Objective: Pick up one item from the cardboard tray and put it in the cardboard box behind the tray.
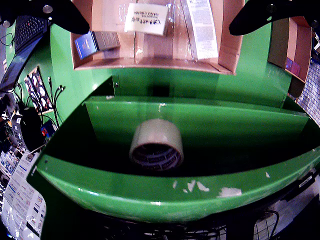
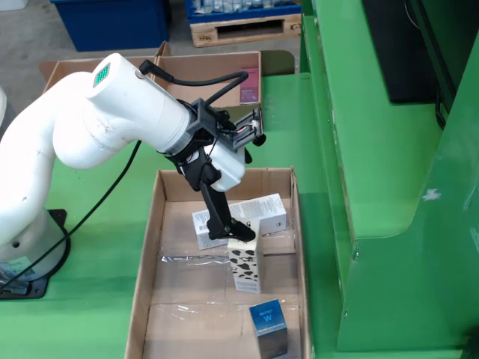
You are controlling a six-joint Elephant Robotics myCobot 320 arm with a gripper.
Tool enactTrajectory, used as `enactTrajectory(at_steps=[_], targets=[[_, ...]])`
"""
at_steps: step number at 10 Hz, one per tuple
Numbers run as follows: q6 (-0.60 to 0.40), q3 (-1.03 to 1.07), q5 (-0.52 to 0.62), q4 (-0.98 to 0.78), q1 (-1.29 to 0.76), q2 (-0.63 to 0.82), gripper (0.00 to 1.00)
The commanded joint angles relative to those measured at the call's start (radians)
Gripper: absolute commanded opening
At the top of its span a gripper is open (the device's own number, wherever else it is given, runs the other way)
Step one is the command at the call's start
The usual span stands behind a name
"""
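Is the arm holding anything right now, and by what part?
Nothing looks held. In the riding view the pincer stands wide open, nothing between its fingers; in the still view it is down by the cow-print carton's top.

A white "W" shows on the top face of the small blue box (image 2: 268, 320) at the near end of the cardboard tray (image 2: 142, 284). Print on the white carton (image 2: 251, 212) farther back in that tray is too small to read.

White arm reaches in from left of the fixed view, wrist bent down; gripper (image 2: 233, 233) black fingers point downward, spread wide in the wrist view.
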Motion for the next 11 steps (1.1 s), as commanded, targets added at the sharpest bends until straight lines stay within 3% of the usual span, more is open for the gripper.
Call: enactTrajectory(at_steps=[1, 11], targets=[[0.0, 0.026, -0.014, 0.051, 0.01, 0.012, 1.0], [0.001, 0.026, -0.113, 0.276, 0.021, -0.094, 1.0]])
